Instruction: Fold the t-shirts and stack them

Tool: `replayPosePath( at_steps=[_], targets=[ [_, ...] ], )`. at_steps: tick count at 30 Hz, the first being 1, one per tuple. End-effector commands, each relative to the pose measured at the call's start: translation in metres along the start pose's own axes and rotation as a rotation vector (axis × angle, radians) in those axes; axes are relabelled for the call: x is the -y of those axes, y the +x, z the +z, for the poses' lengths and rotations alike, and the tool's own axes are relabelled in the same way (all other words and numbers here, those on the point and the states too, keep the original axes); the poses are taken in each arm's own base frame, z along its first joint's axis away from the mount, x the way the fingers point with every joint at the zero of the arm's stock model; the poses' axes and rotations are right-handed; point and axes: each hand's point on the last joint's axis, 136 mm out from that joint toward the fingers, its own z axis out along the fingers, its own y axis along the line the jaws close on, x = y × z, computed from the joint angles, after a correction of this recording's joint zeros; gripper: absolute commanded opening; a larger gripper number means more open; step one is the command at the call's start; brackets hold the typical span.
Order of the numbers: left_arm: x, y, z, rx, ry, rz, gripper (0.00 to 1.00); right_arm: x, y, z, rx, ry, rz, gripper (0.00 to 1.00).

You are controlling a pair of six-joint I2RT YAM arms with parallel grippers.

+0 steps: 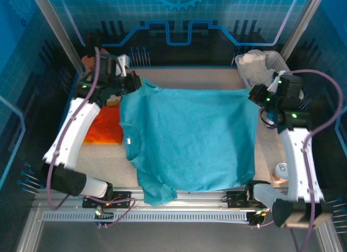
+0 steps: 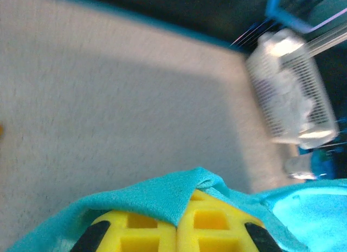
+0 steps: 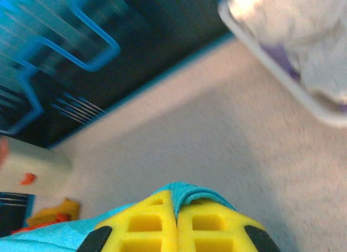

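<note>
A teal t-shirt (image 1: 190,138) is held up stretched between my grippers over the middle of the table, its collar toward the left and one sleeve hanging over the near edge. My left gripper (image 1: 134,83) is shut on its far left corner. In the left wrist view the teal cloth (image 2: 157,200) is pinched between the yellow fingers (image 2: 135,230) of that gripper (image 2: 179,222). My right gripper (image 1: 255,94) is shut on the far right corner, where teal fabric (image 3: 191,191) bunches between its closed jaws (image 3: 176,208). An orange t-shirt (image 1: 105,127) lies at the left, partly under the teal one and the left arm.
A white wire basket (image 1: 260,65) holding pale cloth stands at the back right corner, close to my right gripper; it also appears as the basket (image 2: 293,95) and basket (image 3: 287,51). A small round container (image 1: 280,173) sits by the right arm. Bare table shows behind the shirt.
</note>
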Motion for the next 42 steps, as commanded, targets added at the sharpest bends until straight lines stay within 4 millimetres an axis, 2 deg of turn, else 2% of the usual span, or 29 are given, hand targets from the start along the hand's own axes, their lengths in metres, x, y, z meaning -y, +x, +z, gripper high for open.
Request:
replayPosePath(
  at_steps=[1,4,8,10,13,17,20,23,34,42],
  targets=[
    [-0.003,-0.004,0.04,-0.009,0.082,-0.024,0.0,0.014,0.014,0.043,-0.05,0.007,0.043,0.0],
    [-0.023,0.005,0.093,-0.08,0.066,-0.038,0.0,0.038,0.025,0.093,-0.107,0.036,0.053,0.0],
    [-0.049,0.011,0.16,-0.131,0.042,-0.07,0.0,0.051,0.036,0.15,-0.229,0.024,0.051,0.0],
    [-0.058,0.013,0.185,-0.156,0.032,-0.079,0.0,0.056,0.037,0.17,-0.292,0.04,0.042,0.0],
    [-0.062,0.008,0.208,-0.176,0.03,-0.066,0.0,0.061,0.032,0.191,-0.304,0.044,0.028,0.0],
    [-0.065,-0.004,0.222,-0.17,0.014,-0.034,0.0,0.07,0.027,0.203,-0.317,0.059,0.037,0.0],
    [-0.067,-0.004,0.223,-0.186,0.009,-0.038,0.0,0.077,0.033,0.207,-0.351,0.063,0.056,0.0],
    [-0.07,0.001,0.217,-0.186,0.002,-0.053,0.0,0.087,0.046,0.203,-0.387,0.081,0.073,0.0],
    [-0.069,0.041,0.159,-0.181,0.01,-0.112,0.0,0.118,0.084,0.175,-0.46,0.148,0.115,0.0],
    [-0.076,0.082,0.13,-0.229,-0.008,-0.201,0.0,0.129,0.101,0.159,-0.48,0.18,0.133,0.0]
  ],
)
